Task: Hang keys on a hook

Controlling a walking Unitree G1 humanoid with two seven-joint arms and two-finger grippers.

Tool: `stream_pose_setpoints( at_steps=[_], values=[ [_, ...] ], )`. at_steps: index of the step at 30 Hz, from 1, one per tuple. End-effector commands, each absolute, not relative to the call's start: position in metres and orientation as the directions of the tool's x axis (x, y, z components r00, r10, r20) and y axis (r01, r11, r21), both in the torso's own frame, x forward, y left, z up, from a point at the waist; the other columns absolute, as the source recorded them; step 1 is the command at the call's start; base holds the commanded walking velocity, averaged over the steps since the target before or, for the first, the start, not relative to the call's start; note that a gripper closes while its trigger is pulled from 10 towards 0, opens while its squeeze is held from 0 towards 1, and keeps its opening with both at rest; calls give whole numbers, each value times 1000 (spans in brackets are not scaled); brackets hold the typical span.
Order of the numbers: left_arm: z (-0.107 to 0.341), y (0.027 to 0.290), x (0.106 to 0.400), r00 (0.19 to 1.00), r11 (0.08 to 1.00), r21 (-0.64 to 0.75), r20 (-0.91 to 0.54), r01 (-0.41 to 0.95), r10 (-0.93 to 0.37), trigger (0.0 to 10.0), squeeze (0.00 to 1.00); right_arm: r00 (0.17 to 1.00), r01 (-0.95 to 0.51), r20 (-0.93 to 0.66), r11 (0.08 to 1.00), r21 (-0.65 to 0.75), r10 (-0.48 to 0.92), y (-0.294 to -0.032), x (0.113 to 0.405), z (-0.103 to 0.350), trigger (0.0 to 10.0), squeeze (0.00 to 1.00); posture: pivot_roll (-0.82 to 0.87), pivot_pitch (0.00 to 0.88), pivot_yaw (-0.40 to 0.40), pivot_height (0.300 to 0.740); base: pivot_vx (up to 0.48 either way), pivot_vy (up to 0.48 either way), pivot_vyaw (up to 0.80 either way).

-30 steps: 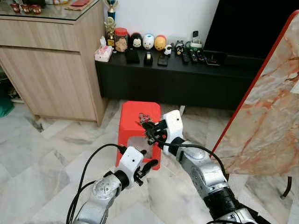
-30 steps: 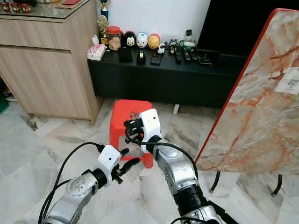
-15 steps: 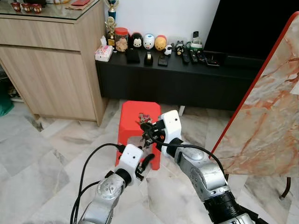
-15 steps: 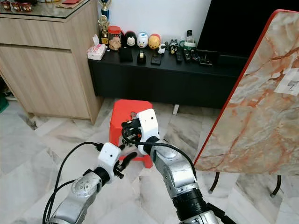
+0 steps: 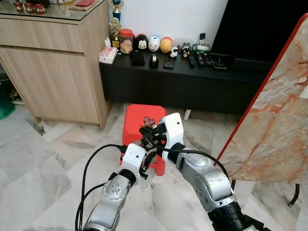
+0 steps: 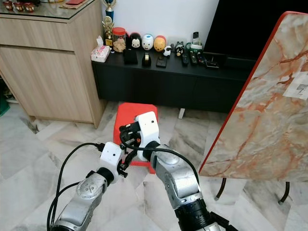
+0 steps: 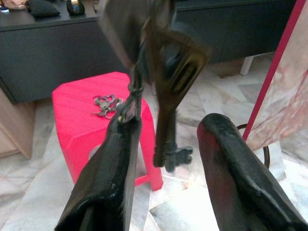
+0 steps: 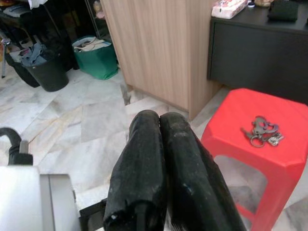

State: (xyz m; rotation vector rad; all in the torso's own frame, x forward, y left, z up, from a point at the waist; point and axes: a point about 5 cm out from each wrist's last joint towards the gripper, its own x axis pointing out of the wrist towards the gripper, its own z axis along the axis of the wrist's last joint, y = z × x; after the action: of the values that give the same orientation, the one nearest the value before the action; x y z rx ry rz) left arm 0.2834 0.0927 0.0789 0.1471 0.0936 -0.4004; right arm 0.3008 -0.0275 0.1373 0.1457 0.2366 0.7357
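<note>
Far left, against the wall: a pale wooden cabinet [image 5: 53,72]. Just right of it, a low black worktop [image 5: 192,82] with a row of small figurines [image 5: 153,43] along its far edge and a few remotes [image 5: 199,57] further right.

Near left, reaching up from the bottom edge: the left tool [image 5: 148,159] on its silver arm, a black cable looping beside it. Fingers [image 7: 115,163] spread wide, as seen from its own wrist camera. Hanging in the gap between them, a bunch of keys [image 7: 169,96], bit ends down, dangling from a ring at the top. Ring and its small link touching the tip of one finger; the other finger apart from the keys.

Centre, on the marble floor [image 5: 43,159] in front of the worktop: a red stool [image 5: 137,125]. Lying on its seat, toward the far side, a small bunch of keys [image 8: 262,131], apart from both tools.

Just right of the left tool and slightly farther: the right tool [image 5: 148,135], over the near edge of the stool. Fingers [image 8: 144,159] pressed together, with no gap between them. Pinching the upper end of the hanging keys, judging by the blurred grey shape above it in the left wrist view; exact hold hard to make out.

Far right: a large marble slab [image 5: 279,120] with a red edge, tilted, on dark legs.
</note>
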Motion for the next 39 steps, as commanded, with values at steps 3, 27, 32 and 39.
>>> stream_pose_setpoints(
  at_steps=[3, 27, 32, 39],
  values=[
    [83, 89, 287, 928, 921, 125, -96, 369, -359, 10000, 0, 717, -649, -146, 730, 214, 681, -27, 298, 143, 10000, 0, 11, 0, -147, 740, 0, 0, 0],
    [78, 85, 282, 901, 893, 129, -127, 430, -415, 0, 0, 747, -622, -139, 757, 198, 650, -33, 306, 148, 10000, 0, 15, 0, -146, 740, 0, 0, 0],
    [78, 86, 281, 900, 892, 133, -129, 432, -416, 0, 0, 751, -618, -140, 762, 195, 645, -33, 307, 148, 10000, 0, 14, 0, -144, 740, 0, 0, 0],
    [78, 92, 279, 908, 898, 152, -137, 413, -395, 0, 0, 761, -606, -145, 772, 190, 633, -37, 309, 147, 10000, 0, 16, 0, -145, 740, 0, 0, 0]
  ],
)
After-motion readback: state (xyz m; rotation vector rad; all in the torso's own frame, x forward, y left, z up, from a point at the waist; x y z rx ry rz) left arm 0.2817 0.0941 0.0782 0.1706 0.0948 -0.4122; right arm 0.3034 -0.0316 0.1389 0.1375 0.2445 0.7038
